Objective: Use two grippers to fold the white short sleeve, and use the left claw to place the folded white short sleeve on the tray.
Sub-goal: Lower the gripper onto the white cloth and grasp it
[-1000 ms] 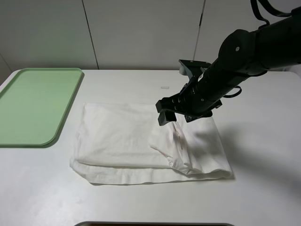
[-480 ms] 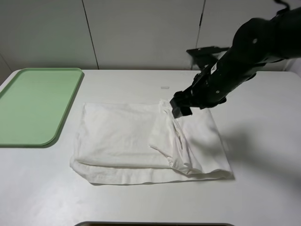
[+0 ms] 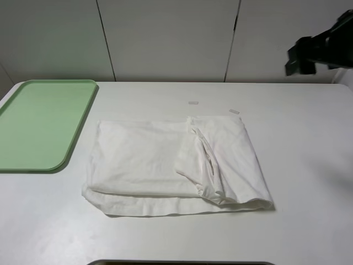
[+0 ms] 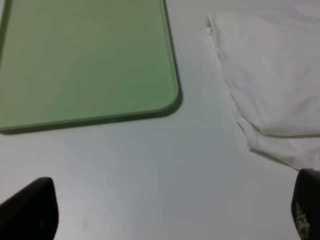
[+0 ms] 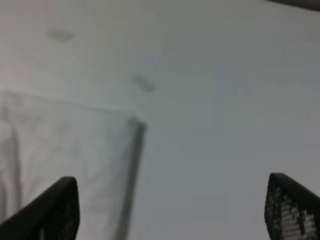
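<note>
The white short sleeve (image 3: 165,165) lies folded mid-bench (image 3: 309,182), near the green tray (image 3: 38,124) but not on it. The left gripper (image 4: 167,212) hovers spread wide by the tray's corner, pinching nothing. The right gripper (image 5: 170,210) (high above the bench) is likewise spread and empty. 2 tape strips (image 3: 193,102) lie just beyond the cloth.

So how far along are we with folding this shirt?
Done: the thin white cotton T-shirt lies folded into a rectangle on the white table. In hand: nothing; the left gripper and right gripper are both open. Left: any final fold, then the left gripper sets it on the light green plastic tray.
</note>
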`<state>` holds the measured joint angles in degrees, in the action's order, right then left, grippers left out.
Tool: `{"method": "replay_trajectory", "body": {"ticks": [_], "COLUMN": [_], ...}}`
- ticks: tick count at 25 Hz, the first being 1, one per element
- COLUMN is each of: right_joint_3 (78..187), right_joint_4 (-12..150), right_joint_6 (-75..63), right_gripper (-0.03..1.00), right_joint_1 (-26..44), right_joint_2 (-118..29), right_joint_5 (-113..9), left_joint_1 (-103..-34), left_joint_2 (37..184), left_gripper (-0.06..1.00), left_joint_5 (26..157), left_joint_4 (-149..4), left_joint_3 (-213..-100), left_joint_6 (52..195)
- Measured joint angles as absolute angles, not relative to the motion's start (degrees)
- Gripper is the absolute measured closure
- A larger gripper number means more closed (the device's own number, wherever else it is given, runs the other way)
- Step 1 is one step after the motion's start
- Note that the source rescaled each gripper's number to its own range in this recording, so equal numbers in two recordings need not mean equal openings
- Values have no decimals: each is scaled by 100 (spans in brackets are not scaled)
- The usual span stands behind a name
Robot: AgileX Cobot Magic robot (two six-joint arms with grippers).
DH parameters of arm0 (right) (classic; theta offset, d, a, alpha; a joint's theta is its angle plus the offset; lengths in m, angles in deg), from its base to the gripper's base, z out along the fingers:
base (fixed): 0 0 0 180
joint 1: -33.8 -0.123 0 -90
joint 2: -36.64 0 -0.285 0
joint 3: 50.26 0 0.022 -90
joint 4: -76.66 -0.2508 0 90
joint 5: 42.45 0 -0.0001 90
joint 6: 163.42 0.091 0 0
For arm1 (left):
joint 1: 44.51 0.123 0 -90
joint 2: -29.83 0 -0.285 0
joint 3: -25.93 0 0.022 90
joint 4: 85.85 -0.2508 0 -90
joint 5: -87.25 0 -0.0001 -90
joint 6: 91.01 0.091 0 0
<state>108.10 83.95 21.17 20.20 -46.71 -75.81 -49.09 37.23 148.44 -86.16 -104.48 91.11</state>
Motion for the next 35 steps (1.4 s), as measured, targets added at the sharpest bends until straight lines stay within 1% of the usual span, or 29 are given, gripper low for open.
{"method": "replay_trajectory", "body": {"ticks": [2,4,7,8,10,11,13,14,15,17,19,26,28,31,32,35], "right_joint_3": [10810,10810,10810,10810,10810,10810,10810,10810,10810,10810,10810,10810,10748,10500,10195,9913], "right_joint_4": [8421,8472,8518,8526,8532,8570,8620,8620,8651,8680,8855,8869,8897,8991,9052,9057], "right_joint_6": [2134,2152,2176,2177,2177,2196,2251,2251,2296,2325,2371,2377,2372,2327,2211,2131], "right_gripper": [15,15,15,15,15,13,6,6,2,0,-3,-3,-3,-3,-3,-3], "right_joint_1": [2115,2397,2912,2959,2986,3012,3017,3017,3023,3029,3029,3029,3029,3029,3029,3029], "right_joint_2": [-4576,-4262,-3194,-3025,-2852,-2506,-2112,-2112,-1902,-1792,-1271,-429,148,626,1058,1420], "right_joint_5": [-7638,-7789,-7985,-8009,-8041,-8140,-8160,-8160,-8166,-8166,-8394,-8908,-9121,-9166,-9180,-9186], "left_joint_1": [-4909,-4909,-4909,-4909,-4909,-4909,-4909,-4909,-4909,-4909,-4909,-4909,-4909,-4909,-4909,-4909], "left_joint_2": [3723,3723,3723,3723,3723,3723,3723,3723,3723,3723,3723,3723,3723,3723,3723,3723], "left_gripper": [2,2,2,2,2,2,2,2,2,2,2,2,2,2,2,2], "left_joint_5": [14844,14844,14844,14844,14844,14844,14844,14844,14844,14844,14844,14844,14844,14844,14844,14844], "left_joint_4": [-8616,-8616,-8616,-8616,-8616,-8616,-8616,-8616,-8616,-8616,-8616,-8616,-8616,-8616,-8616,-8616], "left_joint_3": [-10448,-10448,-10448,-10448,-10448,-10448,-10448,-10448,-10448,-10448,-10448,-10448,-10448,-10448,-10448,-10448], "left_joint_6": [9111,9111,9111,9111,9111,9111,9111,9111,9111,9111,9111,9111,9111,9111,9111,9111]}}
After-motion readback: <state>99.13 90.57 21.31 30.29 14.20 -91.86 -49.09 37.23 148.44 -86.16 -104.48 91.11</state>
